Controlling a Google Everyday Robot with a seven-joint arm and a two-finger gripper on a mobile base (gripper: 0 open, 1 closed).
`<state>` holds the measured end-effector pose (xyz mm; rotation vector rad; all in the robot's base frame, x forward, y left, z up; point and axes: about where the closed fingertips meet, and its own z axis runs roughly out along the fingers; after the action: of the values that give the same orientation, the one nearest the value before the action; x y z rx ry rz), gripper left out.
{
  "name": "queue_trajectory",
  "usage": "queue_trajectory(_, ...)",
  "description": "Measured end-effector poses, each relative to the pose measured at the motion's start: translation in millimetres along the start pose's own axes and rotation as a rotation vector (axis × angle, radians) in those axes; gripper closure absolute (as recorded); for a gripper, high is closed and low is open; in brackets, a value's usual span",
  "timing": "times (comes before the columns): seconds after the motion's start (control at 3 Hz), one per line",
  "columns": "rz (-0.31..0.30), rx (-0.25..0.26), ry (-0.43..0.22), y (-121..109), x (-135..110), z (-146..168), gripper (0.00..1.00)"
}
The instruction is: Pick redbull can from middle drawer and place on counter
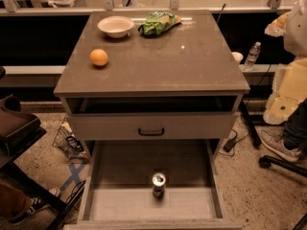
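The redbull can stands upright on the floor of the open middle drawer, near its front and at its middle. Its silver top with the pull tab faces up. The drawer is pulled far out below the drawer front with a dark bar handle. The counter is the grey-brown cabinet top above. The open gripper is in view at the right edge, well away from the can.
On the counter lie an orange, a white bowl and a green chip bag. A water bottle stands behind to the right. A person's shoe is on the floor at the right, a wire basket at the left.
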<state>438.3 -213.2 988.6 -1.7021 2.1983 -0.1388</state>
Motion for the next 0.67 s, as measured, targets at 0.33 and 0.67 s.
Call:
queue_trajectory(0.33,0.0,0.0,0.0,0.0,0.0,-0.1,0.0)
queue_trajectory(0.67,0.025,0.006,-0.024,-2.9,2.8,-4.2,0.0)
